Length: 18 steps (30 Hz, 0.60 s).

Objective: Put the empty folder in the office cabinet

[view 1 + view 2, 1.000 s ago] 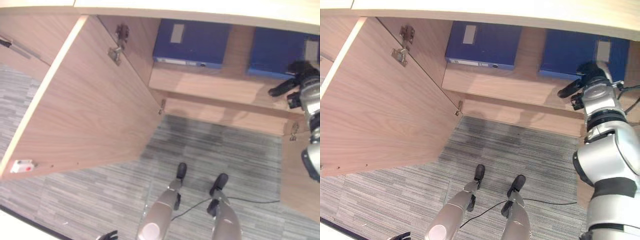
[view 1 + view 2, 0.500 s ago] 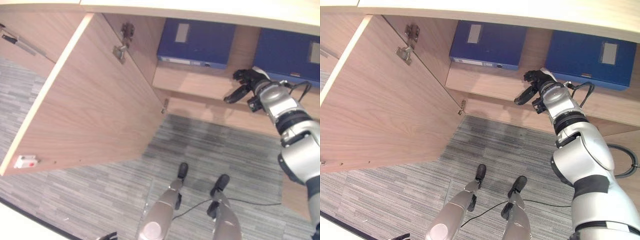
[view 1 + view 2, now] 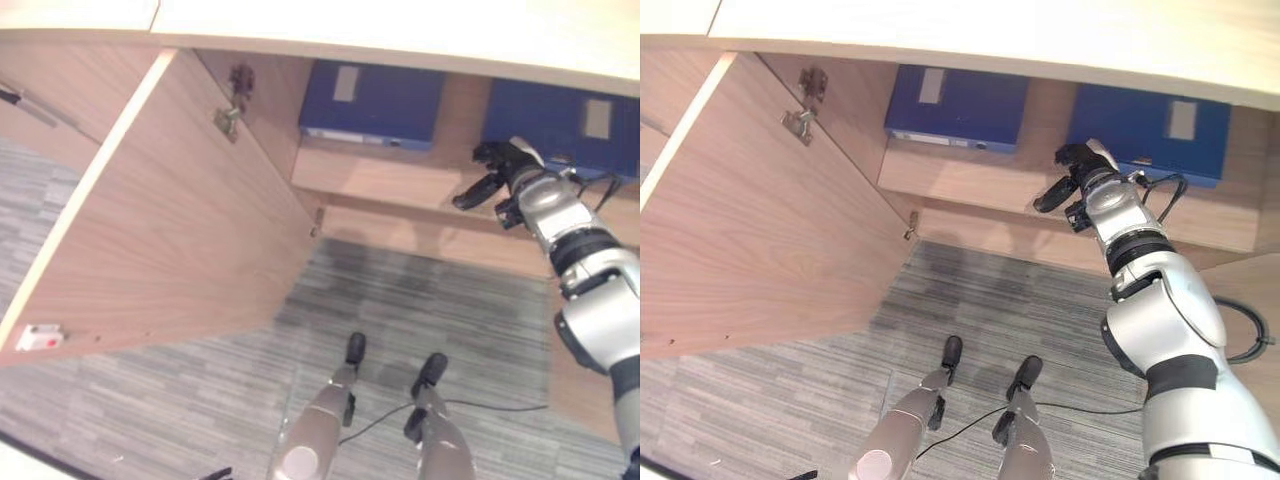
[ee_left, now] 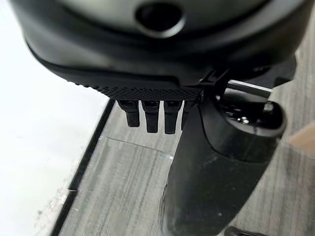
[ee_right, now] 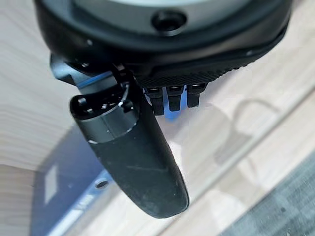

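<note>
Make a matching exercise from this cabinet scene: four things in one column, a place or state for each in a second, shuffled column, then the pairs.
Things:
1. left blue folder
2. right blue folder
3. cabinet door
4. right robot hand

Places or states:
A. swung wide open, on the robot's left
B. lying flat on the shelf next to the open door's hinges
C. held out empty over the shelf between the folders
D. lying flat on the shelf, beyond the right arm

Pairs: 1-B, 2-D, 3-A, 4-C

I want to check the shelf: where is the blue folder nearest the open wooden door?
In the eye views, this flat blue folder lies on the cabinet shelf, on the robot's left, beside the open wooden door; the second blue folder lies to its right.
</note>
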Tool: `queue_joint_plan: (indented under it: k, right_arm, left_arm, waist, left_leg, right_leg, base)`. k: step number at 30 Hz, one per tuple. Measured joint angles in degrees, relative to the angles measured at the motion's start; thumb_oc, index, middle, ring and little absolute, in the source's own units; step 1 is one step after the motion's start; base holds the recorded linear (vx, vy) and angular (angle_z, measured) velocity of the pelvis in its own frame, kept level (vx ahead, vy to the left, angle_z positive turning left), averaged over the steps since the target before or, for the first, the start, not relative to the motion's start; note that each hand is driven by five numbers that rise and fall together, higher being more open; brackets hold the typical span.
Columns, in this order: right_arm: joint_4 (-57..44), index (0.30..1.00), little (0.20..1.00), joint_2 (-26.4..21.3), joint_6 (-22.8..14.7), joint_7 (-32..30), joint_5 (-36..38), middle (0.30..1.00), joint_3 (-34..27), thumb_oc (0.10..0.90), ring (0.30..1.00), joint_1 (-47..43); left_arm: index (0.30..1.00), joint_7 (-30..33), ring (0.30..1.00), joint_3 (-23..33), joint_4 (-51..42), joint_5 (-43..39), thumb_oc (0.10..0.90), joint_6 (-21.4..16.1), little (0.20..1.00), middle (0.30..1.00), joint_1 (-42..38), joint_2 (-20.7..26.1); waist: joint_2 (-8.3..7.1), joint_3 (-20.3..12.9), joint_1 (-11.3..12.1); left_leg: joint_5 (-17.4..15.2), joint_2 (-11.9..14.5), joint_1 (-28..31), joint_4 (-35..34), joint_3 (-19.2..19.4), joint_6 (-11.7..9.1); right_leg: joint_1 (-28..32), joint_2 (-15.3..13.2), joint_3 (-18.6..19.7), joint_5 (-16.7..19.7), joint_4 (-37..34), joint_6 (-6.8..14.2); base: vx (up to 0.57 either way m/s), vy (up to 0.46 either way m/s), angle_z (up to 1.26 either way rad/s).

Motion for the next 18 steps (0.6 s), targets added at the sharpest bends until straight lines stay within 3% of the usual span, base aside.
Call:
queue_joint_plan:
  k: [4, 8, 9, 10, 11, 13, 15, 18]
  right_arm:
    - [-2.65, 0.900, 0.900, 1.67, -0.22, 0.42, -0.13, 0.900, -0.05, 0.800, 0.900, 6.78]
    - [-6.88, 0.900, 0.900, 5.25, -0.41, 1.05, 0.89, 0.900, -5.13, 0.800, 0.900, 15.50]
    - [-11.38, 0.900, 0.900, 7.64, -0.09, 0.69, 2.84, 0.900, -7.02, 0.800, 0.900, 21.18]
    - [-14.63, 0.900, 0.900, 7.75, -0.11, 0.71, 3.83, 0.900, -10.53, 0.800, 0.900, 24.00]
    - [-22.18, 0.900, 0.900, 11.24, -1.45, 1.30, 9.82, 0.900, -13.59, 0.800, 0.900, 32.60]
    - [-24.29, 0.900, 0.900, 14.66, -2.06, 2.19, 13.15, 0.900, -13.30, 0.800, 0.900, 37.90]
    - [-29.58, 0.900, 0.900, 17.01, -3.05, 2.34, 16.74, 0.900, -14.09, 0.800, 0.900, 48.66]
    - [-29.94, 0.900, 0.900, 18.04, -3.20, 3.90, 19.81, 0.900, -14.32, 0.800, 0.900, 59.01]
  left_arm:
    - [0.900, 0.40, 0.900, 1.20, 0.05, 0.05, 0.800, 0.05, 0.900, 0.900, 0.04, 0.20]
    - [0.900, 0.33, 0.900, 1.09, 0.20, 0.58, 0.800, 0.41, 0.900, 0.900, -0.26, 0.03]
    - [0.900, 0.54, 0.900, 1.22, 1.17, 1.66, 0.800, 0.74, 0.900, 0.900, -1.57, -0.32]
    - [0.900, 0.64, 0.900, 1.76, 1.85, 2.63, 0.800, 1.27, 0.900, 0.900, -1.40, -0.46]
    - [0.900, 1.30, 0.900, 1.56, 2.24, 5.29, 0.800, 2.07, 0.900, 0.900, -1.20, -1.15]
    - [0.900, 1.66, 0.900, 1.24, 2.24, 7.21, 0.800, 2.63, 0.900, 0.900, -0.67, -2.13]
    - [0.900, 2.31, 0.900, 1.56, 2.12, 9.63, 0.800, 2.86, 0.900, 0.900, -0.87, -3.55]
    - [0.900, 3.07, 0.900, 3.44, 2.44, 11.78, 0.800, 3.66, 0.900, 0.900, -0.44, -4.18]
  waist:
    - [-4.65, -2.96, -1.58]
    - [-7.21, -4.91, -2.83]
    - [-7.85, -5.83, -3.52]
    - [-7.77, -6.05, -3.17]
    - [-8.07, -6.74, -3.63]
    - [-7.69, -8.47, -5.08]
    - [-6.73, -10.58, -5.83]
    - [-6.09, -13.37, -6.53]
  left_leg:
    - [-0.28, 0.58, 3.64, -1.04, 0.02, -0.50]
    - [-1.03, 0.88, 7.83, -2.04, 0.99, -0.82]
    - [-2.11, 1.00, 9.42, -1.98, 2.52, -1.27]
    - [-1.64, 1.16, 10.06, -2.10, 2.83, -0.58]
    - [-2.60, 1.33, 13.14, -2.99, 4.37, -0.76]
    - [-3.55, 1.33, 14.32, -3.02, 5.03, -0.82]
    - [-3.65, 1.33, 16.27, -3.91, 5.94, -0.56]
    - [-4.04, 1.40, 18.82, -5.06, 7.21, -0.46]
  right_leg:
    - [4.36, 0.92, -0.49, 0.76, -3.11, -0.44]
    - [7.93, 1.32, 0.16, 0.19, -3.96, -0.18]
    - [8.97, 1.81, 1.35, 0.02, -3.97, -0.11]
    - [9.59, 1.77, 1.39, 0.10, -3.94, -0.27]
    - [11.33, 2.00, 3.07, -0.18, -4.28, -0.12]
    - [11.86, 1.96, 3.98, -0.71, -4.36, -0.14]
    - [13.15, 1.95, 4.36, -0.91, -4.35, 0.01]
    - [14.29, 2.20, 5.82, -1.32, -4.36, 0.08]
  base:
    - [0.00, 0.034, -0.01]
    - [0.04, 0.048, -0.15]
    - [0.08, 0.099, -0.29]
    - [0.06, 0.082, -0.56]
    - [0.06, 0.091, -0.45]
    - [0.06, 0.080, -0.39]
    - [0.10, 0.082, -0.20]
    - [0.11, 0.082, -0.26]
